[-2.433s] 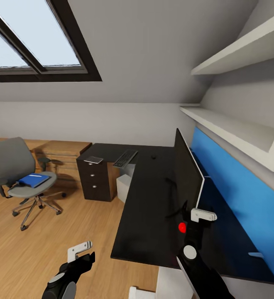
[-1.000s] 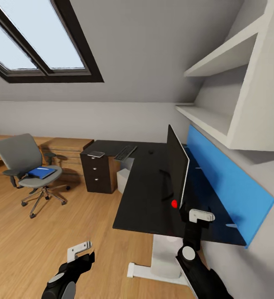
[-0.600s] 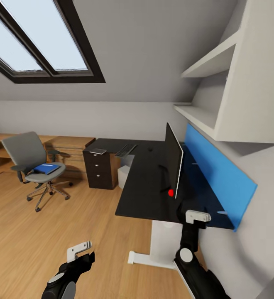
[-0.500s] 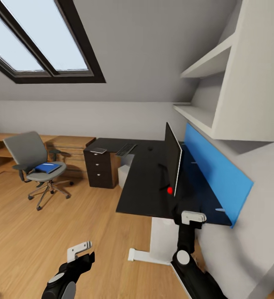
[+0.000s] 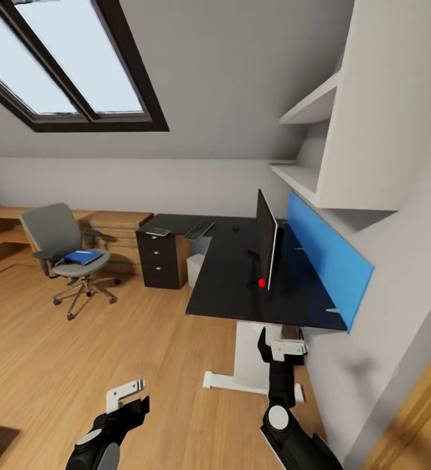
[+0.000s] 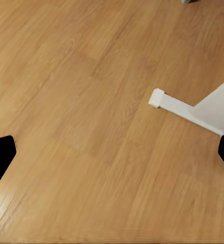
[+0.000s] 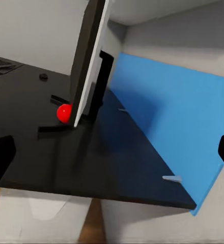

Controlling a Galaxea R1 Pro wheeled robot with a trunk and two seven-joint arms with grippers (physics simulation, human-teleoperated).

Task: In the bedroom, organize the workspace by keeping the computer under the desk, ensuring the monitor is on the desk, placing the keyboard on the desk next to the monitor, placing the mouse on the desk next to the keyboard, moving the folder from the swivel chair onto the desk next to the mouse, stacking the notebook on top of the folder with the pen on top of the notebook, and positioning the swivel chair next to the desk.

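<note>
The black L-shaped desk [image 5: 232, 281] carries the monitor [image 5: 266, 236], standing edge-on, with the keyboard [image 5: 200, 228] and the mouse [image 5: 236, 228] on its far wing. The grey notebook [image 5: 157, 232] lies above the drawer unit. The light grey computer [image 5: 195, 269] stands under the desk. To the left, the swivel chair [image 5: 64, 251] holds the blue folder [image 5: 83, 256]; the pen is too small to make out. My left gripper [image 5: 128, 397] hangs open over the floor [image 6: 91, 101]. My right gripper [image 5: 281, 346] is open below the desk's near edge [image 7: 107, 195], facing the monitor [image 7: 89, 66].
A blue wall panel [image 5: 323, 258] runs behind the desk, with white shelves [image 5: 307, 176] above it. The white desk leg [image 5: 251, 369] stands just ahead of my right arm. Low wooden cabinets [image 5: 114, 225] line the far wall behind the chair. A red marker dot [image 5: 262, 282] shows beside the monitor.
The whole view has pulled back from the desk, so desk and chair look smaller and more floor shows. My right gripper now sits below the desk edge. Nothing on the desk moved.
</note>
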